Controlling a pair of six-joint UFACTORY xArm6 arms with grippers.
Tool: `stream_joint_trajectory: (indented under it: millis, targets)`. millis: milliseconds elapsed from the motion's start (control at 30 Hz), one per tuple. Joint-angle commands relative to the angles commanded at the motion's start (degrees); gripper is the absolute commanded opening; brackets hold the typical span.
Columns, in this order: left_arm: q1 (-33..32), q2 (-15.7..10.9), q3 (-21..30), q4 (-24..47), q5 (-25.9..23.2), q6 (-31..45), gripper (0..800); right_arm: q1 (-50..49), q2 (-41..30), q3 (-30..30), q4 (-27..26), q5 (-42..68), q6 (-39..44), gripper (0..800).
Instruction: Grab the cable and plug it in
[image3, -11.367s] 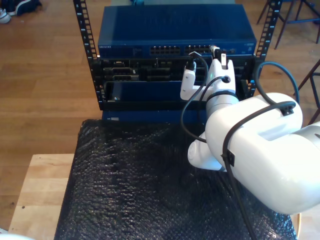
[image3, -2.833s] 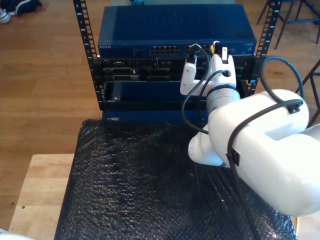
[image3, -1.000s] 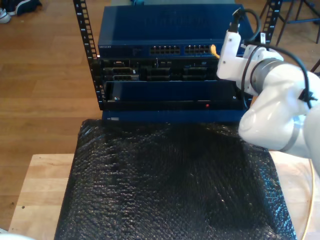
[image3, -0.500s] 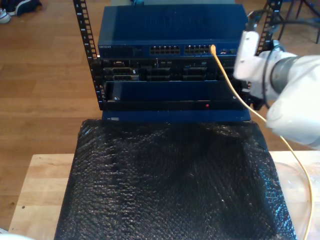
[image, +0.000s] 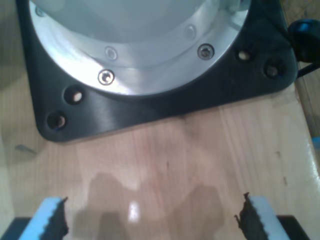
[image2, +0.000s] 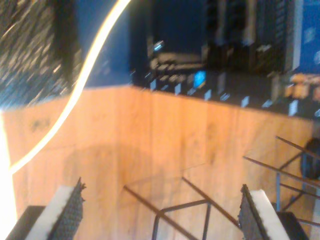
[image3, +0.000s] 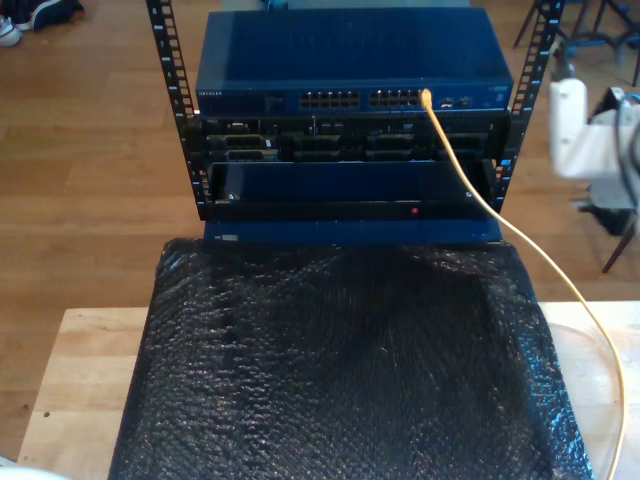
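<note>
cable (image3: 470, 195) sitting in switch (image3: 350, 70) port; my second gripper (image2: 160, 212) gaping, empty | my first gripper (image: 150, 220) gaping, empty | risk: arm (image3: 585, 140) beside switch snagging slack, yanking plug

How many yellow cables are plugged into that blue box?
1. The cable runs from a port at the exterior view's right end of the switch, down across the rack front toward that view's lower right corner. Other ports look empty.

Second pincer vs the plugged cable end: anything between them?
In the exterior view, the rack's right post sits between: the cable is plugged into the switch, and an arm is off at that view's right. My second pincer is open over bare wood floor.
</note>
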Motion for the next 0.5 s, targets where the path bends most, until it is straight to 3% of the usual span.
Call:
stream_joint_trajectory:
  millis: [500]
  targets:
    - [0.0,0.0,0.0,0.0,0.0,0.0,800,-23.3,-7.6,0.6,-0.2,23.6,-21.1,798]
